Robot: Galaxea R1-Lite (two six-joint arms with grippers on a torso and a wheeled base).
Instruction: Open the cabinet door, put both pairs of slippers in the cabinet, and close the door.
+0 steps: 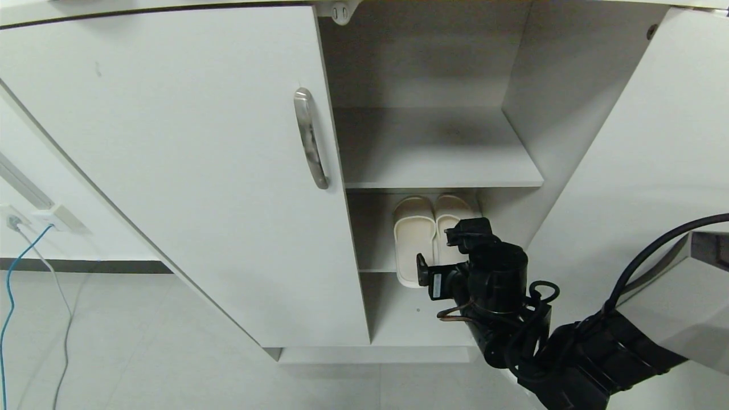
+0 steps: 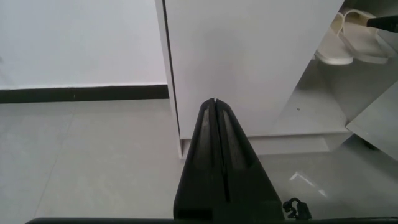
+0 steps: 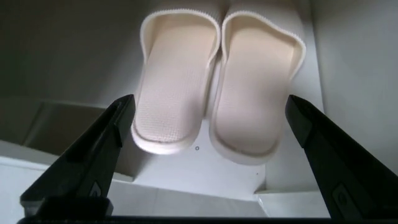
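One pair of cream slippers lies side by side on the cabinet's middle shelf, heels poking a little over its front edge. My right gripper hovers just in front of the heels. In the right wrist view its fingers stand open, wide apart on either side of the slippers, touching neither. The cabinet's right door is swung open; the left door with its metal handle is closed. My left gripper is shut and empty above the floor, facing the closed door, with the slippers off to one side.
An empty upper shelf sits above the slippers, and a bare bottom compartment below them. A wall socket with a blue cable and a grey one is at the left. Grey tiled floor lies in front.
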